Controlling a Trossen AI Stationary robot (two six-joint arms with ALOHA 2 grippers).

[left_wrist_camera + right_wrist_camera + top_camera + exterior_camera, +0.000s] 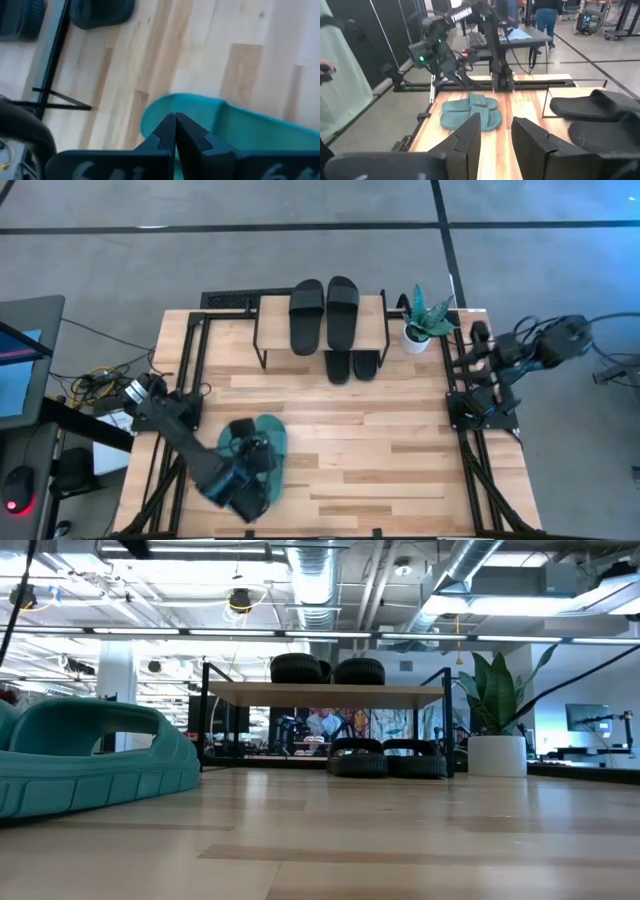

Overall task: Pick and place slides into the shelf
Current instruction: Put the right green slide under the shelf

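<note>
Left gripper [250, 465] fingers pressed together, empty, directly above dark green rubber slides pair [268, 442]; long axis near-far; wood-top shelf [275, 320] far-right. Right gripper [495, 131] partly open, empty, well apart.

white "trossen" lettering on the left arm [462, 12].

Even, bright overhead light is filling the scene, coming from ceiling fixtures [240, 602] glaring in the low view. The table [400, 470] is showing only soft, faint shadows. The near green slide [90, 755] is looking soft at the low view's left, and the left wrist view is smearing with blur.
</note>
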